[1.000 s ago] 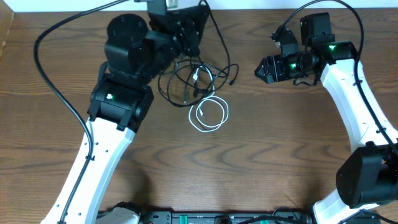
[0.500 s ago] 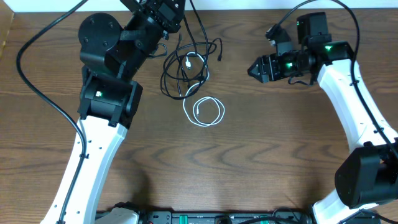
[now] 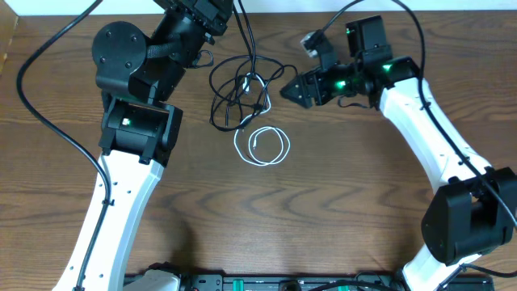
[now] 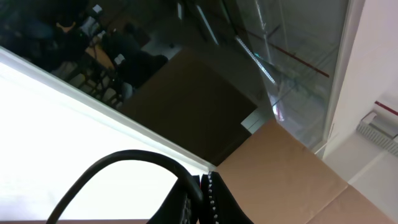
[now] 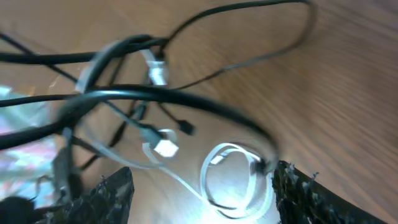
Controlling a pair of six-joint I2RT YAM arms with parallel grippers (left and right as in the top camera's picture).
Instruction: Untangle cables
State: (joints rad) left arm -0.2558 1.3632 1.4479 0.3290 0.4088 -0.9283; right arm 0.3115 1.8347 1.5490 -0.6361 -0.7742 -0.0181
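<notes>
We see the left gripper [image 4: 202, 186] raised at the table's far edge, jaws pinched tight, apparently on the thin black looped cable [image 5: 186, 99], probably to draw its loops open. The right gripper [image 3: 288, 89] hovers beside the tangle, spread wide and empty, likely picking a strand. On the brown wooden table [image 3: 339, 202] we count two cables: that black one and one thin white coiled cable [image 3: 237, 145], intertwined.

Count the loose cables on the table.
2: black cable loops at top middle; white cable coils just below, one end running into the black loops. None seems hidden.
</notes>
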